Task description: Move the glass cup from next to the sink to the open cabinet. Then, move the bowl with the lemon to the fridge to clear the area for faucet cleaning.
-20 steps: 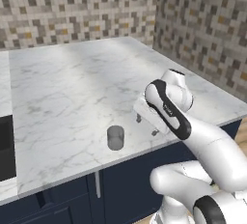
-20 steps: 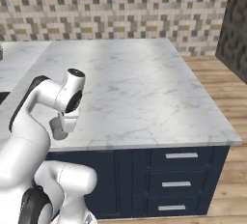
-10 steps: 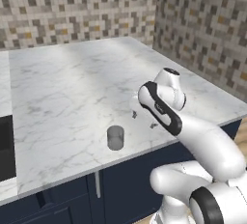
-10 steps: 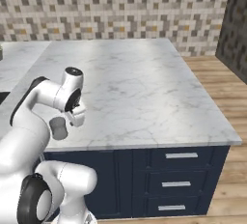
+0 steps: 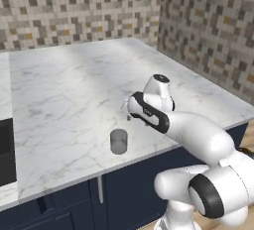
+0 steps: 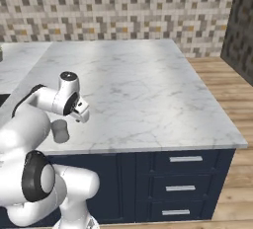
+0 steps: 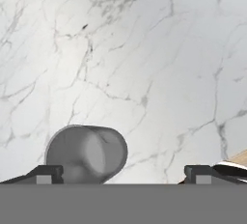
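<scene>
The glass cup (image 5: 118, 141) stood near the counter's (image 5: 74, 85) front edge; the gripper (image 7: 120, 175) hung spread beside it.

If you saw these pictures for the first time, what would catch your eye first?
Most striking is the white arm bent low over the marble counter, its open gripper hanging just beside the glass cup. The cup stands upright near the counter's front edge. Behind runs a speckled mosaic tile wall.
</scene>
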Motion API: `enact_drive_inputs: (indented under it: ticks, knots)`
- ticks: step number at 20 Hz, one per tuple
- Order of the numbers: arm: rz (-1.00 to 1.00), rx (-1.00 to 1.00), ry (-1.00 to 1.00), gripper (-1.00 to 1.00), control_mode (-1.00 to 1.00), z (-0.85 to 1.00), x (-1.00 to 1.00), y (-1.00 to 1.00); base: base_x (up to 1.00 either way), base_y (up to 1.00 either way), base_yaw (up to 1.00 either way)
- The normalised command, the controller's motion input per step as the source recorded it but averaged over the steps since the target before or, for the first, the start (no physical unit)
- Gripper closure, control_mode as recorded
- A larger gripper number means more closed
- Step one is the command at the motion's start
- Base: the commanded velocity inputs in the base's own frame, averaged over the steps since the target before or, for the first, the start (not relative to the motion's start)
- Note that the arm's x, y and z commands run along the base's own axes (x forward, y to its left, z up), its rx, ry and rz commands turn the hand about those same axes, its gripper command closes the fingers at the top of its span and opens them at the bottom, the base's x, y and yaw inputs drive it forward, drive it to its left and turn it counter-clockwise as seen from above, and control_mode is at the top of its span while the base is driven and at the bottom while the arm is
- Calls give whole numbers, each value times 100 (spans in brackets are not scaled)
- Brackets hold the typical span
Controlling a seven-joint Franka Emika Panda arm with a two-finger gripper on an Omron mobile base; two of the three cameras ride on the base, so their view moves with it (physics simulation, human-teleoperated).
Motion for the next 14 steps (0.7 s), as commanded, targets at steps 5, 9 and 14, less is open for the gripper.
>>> enact_drive_inputs:
  ticks: [5,9,14]
  knots:
    - [8,-6,14,-100,-100,-17,3,32,0,0,0]
    - [12,-13,12,-100,-100,-27,12,49,0,0,0]
    - [14,-8,7,-100,-100,-51,10,10,0,0,0]
